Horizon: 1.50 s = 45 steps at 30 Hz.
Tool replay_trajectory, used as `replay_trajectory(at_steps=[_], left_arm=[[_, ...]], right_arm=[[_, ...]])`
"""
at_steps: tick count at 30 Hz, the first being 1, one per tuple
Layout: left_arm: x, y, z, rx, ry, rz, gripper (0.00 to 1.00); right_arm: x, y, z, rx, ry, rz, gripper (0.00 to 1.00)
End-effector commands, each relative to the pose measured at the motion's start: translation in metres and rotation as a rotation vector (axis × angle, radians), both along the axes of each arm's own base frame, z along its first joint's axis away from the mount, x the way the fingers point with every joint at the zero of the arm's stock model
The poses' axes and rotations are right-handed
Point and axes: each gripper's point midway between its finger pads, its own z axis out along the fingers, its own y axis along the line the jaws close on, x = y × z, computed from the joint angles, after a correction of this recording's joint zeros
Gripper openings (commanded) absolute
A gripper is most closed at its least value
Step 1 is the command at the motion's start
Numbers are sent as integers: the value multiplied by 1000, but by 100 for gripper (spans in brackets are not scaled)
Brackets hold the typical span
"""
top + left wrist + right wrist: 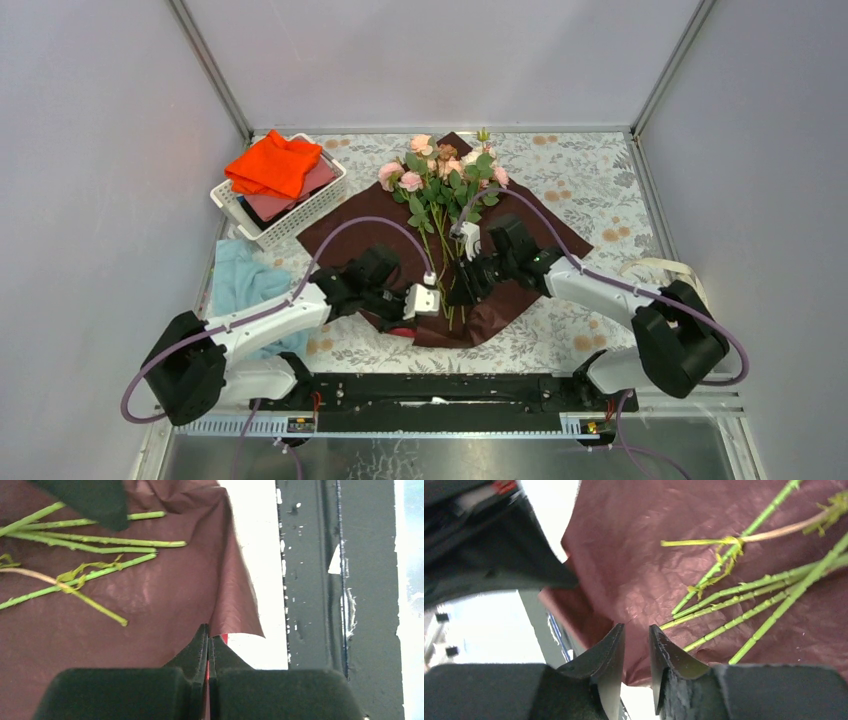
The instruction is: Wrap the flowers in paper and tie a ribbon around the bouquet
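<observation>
Biggest worry here: the left gripper (pixel 208 641) is closed tight on just the very edge of the paper (pixel 150 595), near its lower corner. A quick pull could slip it free or tear that crinkly sheet. The right gripper (pixel 636 642) sits right beside it with its jaws a narrow gap apart. There's nothing in them as far as I can tell, and the paper edge is just past the tips. In the top view the two grippers are nearly touching at lower middle (tight quarters), so swinging either one could bump the other.

The flowers (pixel 440 175) lie loose on the paper, heads toward top centre and stems running down toward the grippers. Fold the flap over too fast and I'd guess the stems roll or get knocked crooked.

Room-wise, the paper's lower edge sits close to the near edge of the surface (pixel 580 190), so there's not much slack there. There's open patterned surface to the right, while the basket (pixel 300 218) and blue cloth (pixel 240 280) crowd the left. The ribbon (pixel 655 264) waits at the right by the right arm, well apart from the paper.
</observation>
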Motion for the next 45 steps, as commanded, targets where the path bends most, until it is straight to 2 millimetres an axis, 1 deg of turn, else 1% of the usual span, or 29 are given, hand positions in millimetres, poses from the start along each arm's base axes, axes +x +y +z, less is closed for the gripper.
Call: replay_trajectory(at_steps=[1,3,5,8,9,11,13,16,20,21,23,26,28,29,31,32,33,35,37,39,41,43,45], left_arm=[[-14,0,-13,78,-38,-52,0],[-15,1,-19,120,-67,-58,0],[-12,3,-21,158,-107,-56,0],[-8,8,-20,196,-160,-51,0],[-7,10,-19,200,-170,-53,0],[-7,10,-16,199,-173,-54,0],[-8,6,-9,178,-164,-46,0],[-2,-2,0,147,-151,0,0],[6,-4,-2,148,-117,50,0],[8,-3,-3,149,-101,62,0],[15,-1,-3,141,-66,95,0],[25,1,1,116,-13,140,0],[30,3,0,113,2,154,0],[30,3,0,108,13,154,0],[30,3,2,85,46,155,0],[32,3,5,64,66,164,0],[36,3,9,48,85,180,0],[51,5,19,13,120,232,0],[58,6,24,-12,150,248,0],[60,7,22,-15,162,245,0],[61,10,15,-5,175,245,0],[65,13,12,-1,190,260,0],[68,15,13,-2,195,269,0]], right_arm=[[8,-3,-25,-106,180,-235,28],[3,-5,-38,-111,209,-283,25],[-3,-10,-52,-156,226,-311,22],[-10,-24,-75,-263,251,-349,21],[-9,-31,-82,-303,251,-376,21],[-11,-41,-92,-366,262,-401,20],[-14,-48,-95,-414,273,-401,21],[-11,-54,-86,-453,252,-409,22],[-4,-58,-59,-456,206,-429,27],[-6,-58,-54,-453,204,-415,29],[-15,-56,-45,-433,206,-340,35],[-27,-44,-23,-295,158,-225,44],[-25,-36,-2,-148,57,-218,48],[-23,-30,5,-74,-6,-215,51],[-21,-22,10,35,-146,-197,57],[-22,-19,10,66,-220,-165,60],[-25,-17,8,80,-284,-128,62],[-26,-14,7,76,-377,-57,65],[-26,-13,5,57,-440,2,70],[-26,-12,4,51,-486,36,74],[-27,-10,2,53,-550,83,76],[-28,-12,-4,20,-621,127,77],[-24,-14,-7,-8,-652,129,77]])
